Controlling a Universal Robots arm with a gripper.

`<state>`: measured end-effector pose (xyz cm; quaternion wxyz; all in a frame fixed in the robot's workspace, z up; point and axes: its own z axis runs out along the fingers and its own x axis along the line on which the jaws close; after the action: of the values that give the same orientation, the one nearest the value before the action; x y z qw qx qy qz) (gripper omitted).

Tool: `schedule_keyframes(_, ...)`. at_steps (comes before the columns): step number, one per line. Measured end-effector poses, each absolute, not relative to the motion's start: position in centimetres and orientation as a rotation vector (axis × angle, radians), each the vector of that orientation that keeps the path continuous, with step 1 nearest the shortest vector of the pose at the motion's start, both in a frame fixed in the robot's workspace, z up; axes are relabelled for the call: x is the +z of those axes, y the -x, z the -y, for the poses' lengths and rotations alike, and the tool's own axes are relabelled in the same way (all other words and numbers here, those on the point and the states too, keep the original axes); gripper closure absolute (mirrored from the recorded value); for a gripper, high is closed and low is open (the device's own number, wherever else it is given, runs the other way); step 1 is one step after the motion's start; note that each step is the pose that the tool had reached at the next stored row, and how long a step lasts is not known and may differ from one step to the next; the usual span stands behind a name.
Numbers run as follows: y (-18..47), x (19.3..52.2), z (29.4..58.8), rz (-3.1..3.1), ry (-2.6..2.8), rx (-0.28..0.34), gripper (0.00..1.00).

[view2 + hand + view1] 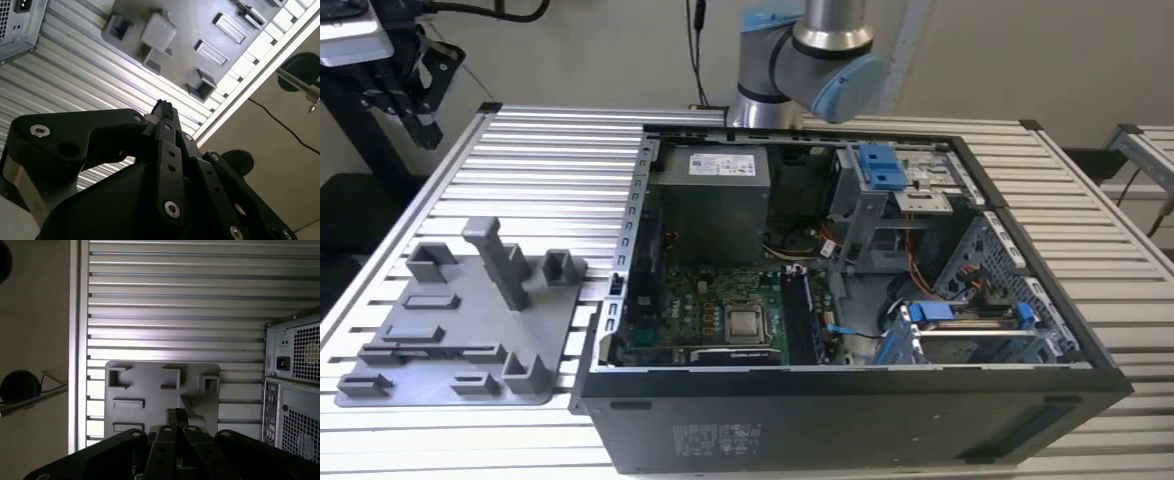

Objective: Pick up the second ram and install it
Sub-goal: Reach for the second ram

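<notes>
Exterior view: the computer case point(854, 420) lies open side up, its board facing the arm. The second ram point(806, 318) looks to be still in its holder on the grey tray, though I can't be sure. First wrist view: the gripper point(176, 415) is clenched on nothing above the grey tray point(150, 390). Second wrist view: same picture.

Even room light; glare streaks the ribbed silver metal table point(175, 315), the open black computer case point(854, 430) seemingly dim inside.
</notes>
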<state>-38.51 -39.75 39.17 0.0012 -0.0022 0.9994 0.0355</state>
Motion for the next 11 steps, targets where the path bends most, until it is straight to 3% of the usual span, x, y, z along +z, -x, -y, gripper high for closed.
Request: schedule_keyframes(11, 39.77, 39.16, 39.89, -3.137, 0.007, 0.111, 0.89)
